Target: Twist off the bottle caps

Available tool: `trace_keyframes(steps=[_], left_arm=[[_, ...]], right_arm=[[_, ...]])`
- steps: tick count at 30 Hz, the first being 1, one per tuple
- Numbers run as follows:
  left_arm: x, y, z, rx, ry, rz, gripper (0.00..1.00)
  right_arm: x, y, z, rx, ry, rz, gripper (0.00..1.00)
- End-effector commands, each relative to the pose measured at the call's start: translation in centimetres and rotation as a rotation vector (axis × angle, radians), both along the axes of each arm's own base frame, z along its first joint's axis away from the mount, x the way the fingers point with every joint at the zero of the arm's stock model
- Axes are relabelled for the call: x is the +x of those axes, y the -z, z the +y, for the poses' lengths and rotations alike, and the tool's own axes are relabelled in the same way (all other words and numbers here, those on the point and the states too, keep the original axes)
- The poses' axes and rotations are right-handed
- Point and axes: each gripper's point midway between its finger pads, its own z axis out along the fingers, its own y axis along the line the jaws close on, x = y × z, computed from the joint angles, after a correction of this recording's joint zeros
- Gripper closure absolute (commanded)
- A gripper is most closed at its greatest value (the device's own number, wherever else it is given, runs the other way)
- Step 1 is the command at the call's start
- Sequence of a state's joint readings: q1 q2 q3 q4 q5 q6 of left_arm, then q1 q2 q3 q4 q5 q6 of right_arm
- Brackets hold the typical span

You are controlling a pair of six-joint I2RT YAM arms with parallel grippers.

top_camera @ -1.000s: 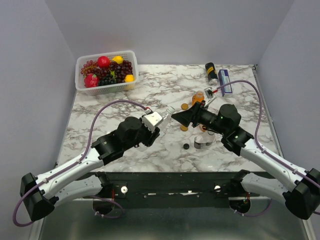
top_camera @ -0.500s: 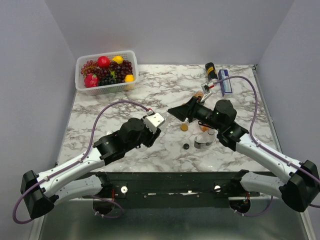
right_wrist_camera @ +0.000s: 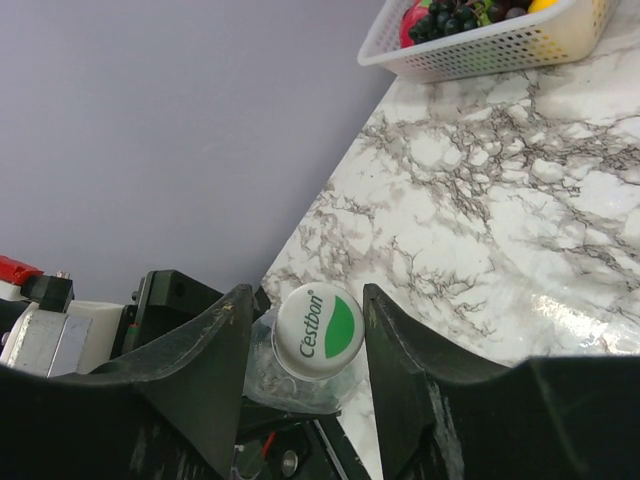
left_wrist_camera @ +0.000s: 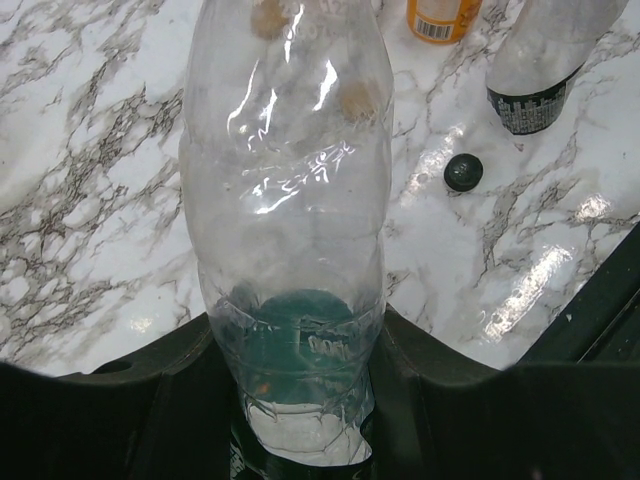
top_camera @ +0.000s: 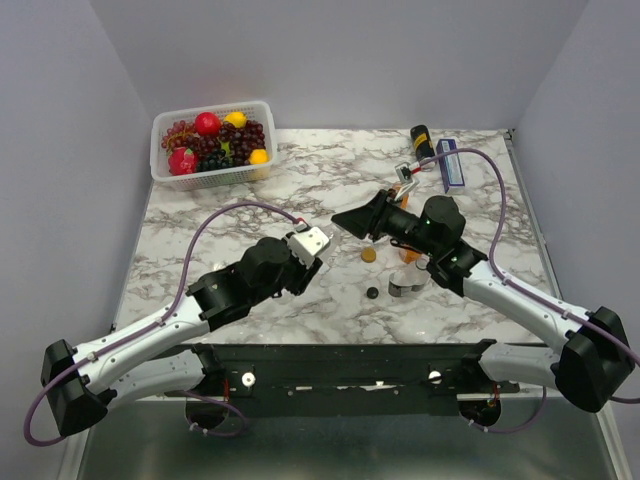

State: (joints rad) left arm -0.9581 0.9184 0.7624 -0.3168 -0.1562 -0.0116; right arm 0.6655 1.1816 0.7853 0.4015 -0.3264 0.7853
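My left gripper (left_wrist_camera: 297, 335) is shut on the base of a clear empty bottle (left_wrist_camera: 285, 180), held lying and pointing toward my right gripper (top_camera: 342, 220). In the right wrist view that bottle's cap (right_wrist_camera: 320, 333), white with a green mark, sits between the jaws of my right gripper (right_wrist_camera: 307, 292). The jaws are open, with a gap on the left side. A loose black cap (top_camera: 372, 292) and an orange cap (top_camera: 368, 254) lie on the table. A clear bottle with a dark label (top_camera: 405, 282) and an orange juice bottle (top_camera: 410, 256) stand under my right arm.
A white basket of fruit (top_camera: 212, 140) stands at the back left and shows in the right wrist view (right_wrist_camera: 490, 35). A black can (top_camera: 421, 140) and a blue box (top_camera: 450, 165) lie at the back right. The marble table (top_camera: 250, 190) ends near the arm bases.
My right gripper has lifted and shifted a little toward the back left, staying at the bottle's cap end. My left gripper still holds the clear bottle and has barely moved.
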Motion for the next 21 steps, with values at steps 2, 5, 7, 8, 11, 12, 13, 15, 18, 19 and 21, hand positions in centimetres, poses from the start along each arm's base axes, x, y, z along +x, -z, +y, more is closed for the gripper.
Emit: trace_keyframes(steps=[2, 5, 7, 8, 11, 12, 13, 15, 18, 19, 21], left_arm=[[-0.1, -1.1, -0.6, 0.000, 0.032, -0.030, 0.65], [-0.8, -1.2, -1.2, -0.018, 0.084, -0.017, 0.65], [-2.1, -1.7, -2.2, -0.056, 0.171, -0.002, 0.65], [-2.7, -1.8, -2.5, -0.072, 0.206, 0.003, 0.65], [-3.9, -2.8, -3.1, -0.123, 0.294, 0.005, 0.64], [-4.2, -3.0, -3.2, -0.135, 0.311, 0.008, 0.64], [-4.5, -3.3, -3.3, -0.151, 0.334, 0.012, 0.64], [-5.6, -3.8, -3.7, -0.192, 0.415, 0.037, 0.64], [-6.8, -4.8, -4.0, -0.257, 0.515, 0.077, 0.64], [-6.9, -4.8, -4.1, -0.268, 0.533, 0.092, 0.64], [-7.0, -5.2, -4.2, -0.297, 0.564, 0.111, 0.64]], right_arm=[[-1.4, -3.2, 1.2, 0.082, -0.101, -0.086, 0.45], [-1.8, -3.2, 1.3, 0.084, -0.124, -0.109, 0.57], [-2.2, -3.3, 1.4, 0.083, -0.147, -0.129, 0.68], [-2.3, -3.1, 1.4, 0.073, -0.153, -0.144, 0.70], [-3.1, -2.8, 1.5, 0.057, -0.198, -0.185, 0.74], [-3.5, -2.8, 1.4, 0.055, -0.209, -0.196, 0.75], [-3.8, -2.7, 1.3, 0.049, -0.227, -0.204, 0.76], [-4.4, -2.8, 1.1, 0.038, -0.250, -0.250, 0.76], [-5.4, -2.8, 0.6, 0.025, -0.290, -0.297, 0.76], [-5.6, -2.8, 0.1, 0.023, -0.296, -0.309, 0.76], [-5.7, -3.0, -0.4, 0.018, -0.287, -0.340, 0.77]])
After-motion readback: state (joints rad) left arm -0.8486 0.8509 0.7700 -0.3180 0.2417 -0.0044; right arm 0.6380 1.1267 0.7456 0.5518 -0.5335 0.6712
